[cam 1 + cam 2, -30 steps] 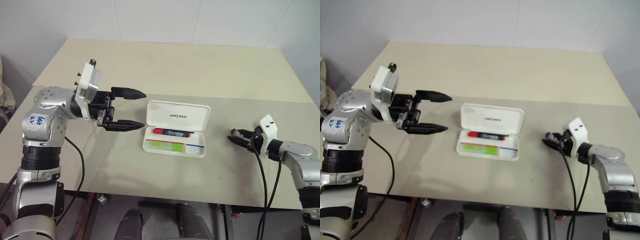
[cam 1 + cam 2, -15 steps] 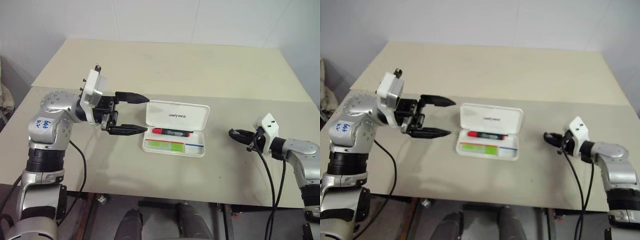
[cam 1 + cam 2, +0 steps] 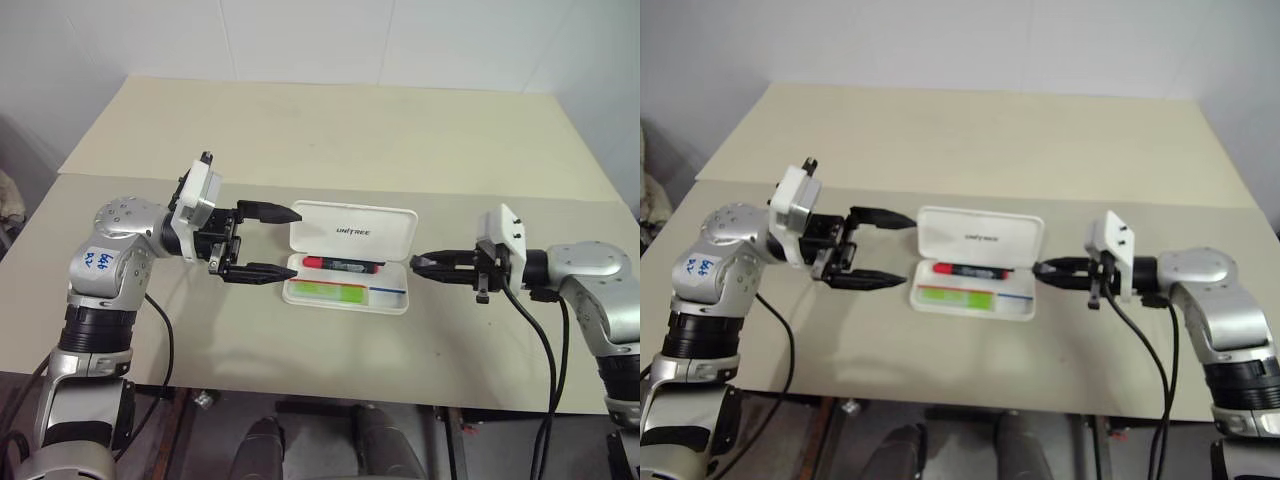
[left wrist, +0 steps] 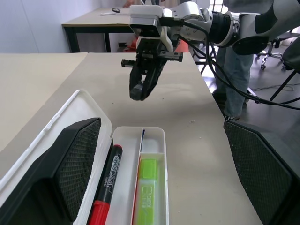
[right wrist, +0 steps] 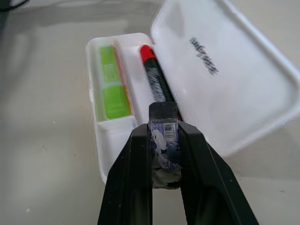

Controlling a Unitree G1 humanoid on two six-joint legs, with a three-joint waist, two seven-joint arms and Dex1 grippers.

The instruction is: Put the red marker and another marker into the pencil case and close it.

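Observation:
The white pencil case (image 3: pixel 355 232) lies open in the middle of the table with its lid tilted back. In its tray the red marker (image 3: pixel 343 264) lies by the hinge and the lime-green marker (image 3: pixel 325 290) sits in the front compartment. My left gripper (image 3: pixel 288 243) is open at the case's left end, one finger at the lid's left edge and the other at the tray's left end near the hinge. My right gripper (image 3: pixel 420 265) is shut and empty. It points left at the case's right end, a short gap away. In the right wrist view its fingers (image 5: pixel 140 154) hang over the tray's end.
The tan table (image 3: pixel 330 130) stretches bare behind the case, with a seam across it just beyond the lid. Its front edge runs close below both arms. In the left wrist view a person's legs (image 4: pixel 236 70) and another table show at the far side.
My right gripper has swung left and up from the table's right side to the case's right end. My left gripper has settled slightly lower at the case's left end, still open.

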